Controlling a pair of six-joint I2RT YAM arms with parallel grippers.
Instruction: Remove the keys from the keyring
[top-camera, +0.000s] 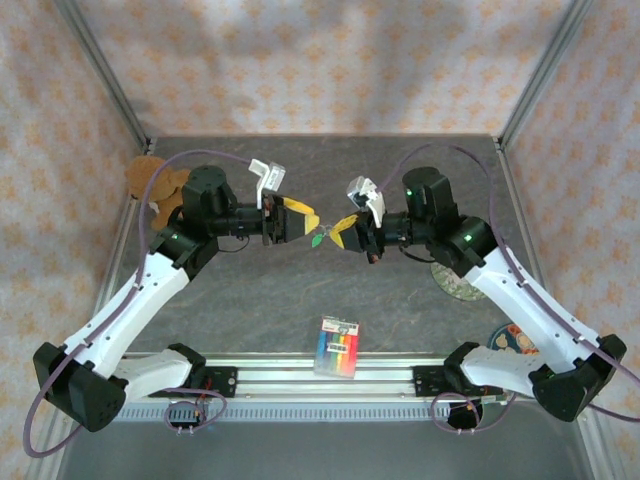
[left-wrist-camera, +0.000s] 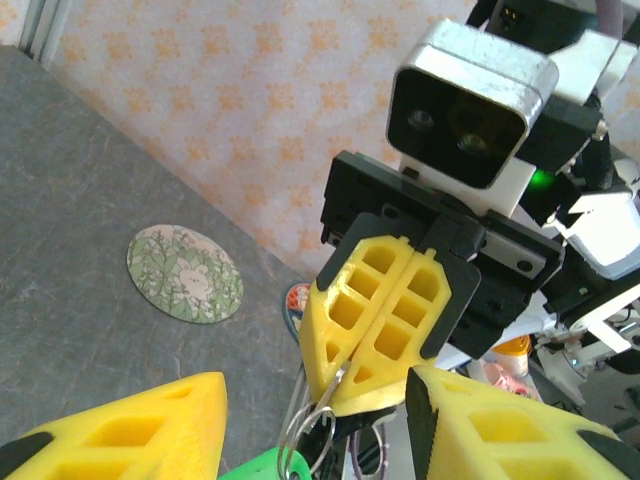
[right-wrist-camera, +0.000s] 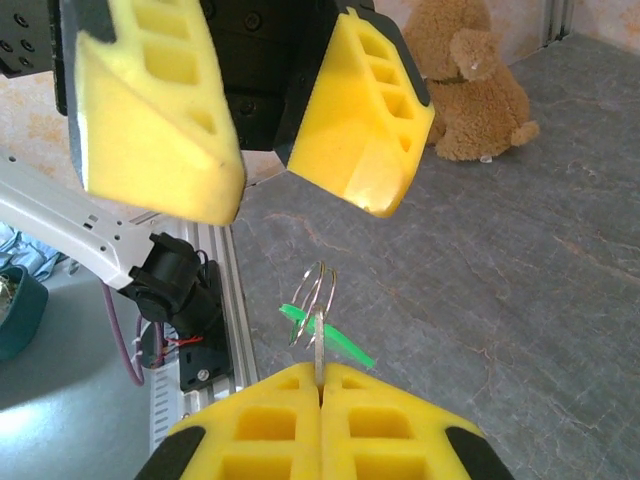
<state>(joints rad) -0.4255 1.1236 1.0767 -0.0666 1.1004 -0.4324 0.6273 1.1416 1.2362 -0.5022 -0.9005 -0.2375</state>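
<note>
Two end effectors meet in the air above the worktop (top-camera: 250, 310). The right end effector (right-wrist-camera: 320, 375) is pressed together, pinching one wire keyring (right-wrist-camera: 318, 292) that carries one green key (right-wrist-camera: 330, 338). The left end effector (right-wrist-camera: 290, 205) is spread, its two fingers (right-wrist-camera: 160, 110) just beyond the ring, apart from it. On the worktop sit one striped pack (top-camera: 337, 346), one teddy bear (top-camera: 150, 185) and two round mats (left-wrist-camera: 184, 273).

No text, number or brand can be read. The rainbow-striped pack (top-camera: 338, 346) lies on the bench (top-camera: 400, 300), well apart from the left hand (top-camera: 310, 222) and the right hand (top-camera: 340, 232). It has a small printed panel, too small to make out.
</note>
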